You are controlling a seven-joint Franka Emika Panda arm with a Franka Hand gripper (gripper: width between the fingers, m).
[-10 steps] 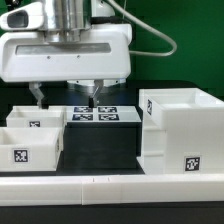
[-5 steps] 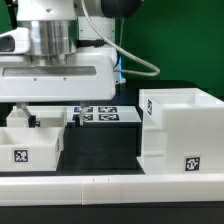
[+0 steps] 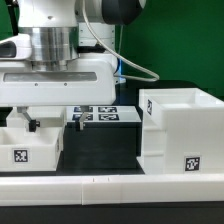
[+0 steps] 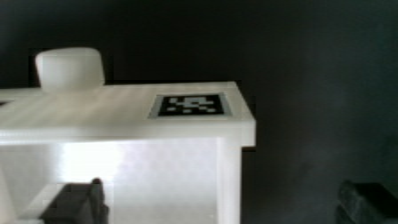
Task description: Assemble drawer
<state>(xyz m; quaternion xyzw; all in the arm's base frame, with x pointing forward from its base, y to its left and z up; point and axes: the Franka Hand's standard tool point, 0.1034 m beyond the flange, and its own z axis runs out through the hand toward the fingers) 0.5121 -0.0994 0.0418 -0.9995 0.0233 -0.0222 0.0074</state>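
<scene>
The gripper (image 3: pixel 58 121) was held wide open over the drawer's trays (image 3: pixel 32 142) at the exterior view's left. The housing (image 3: pixel 182 125) was set apart from them, at the right.

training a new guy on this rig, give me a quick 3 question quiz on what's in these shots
1. True or false: the end effector is open.
2. In the exterior view, the tall housing stands at: a) the view's left b) the view's right c) the view's middle.
3. Name the flat tagged thing that lies behind the gap between the front tray and the tall housing.
Key: 1 true; 2 b; 3 the marker board.
</scene>
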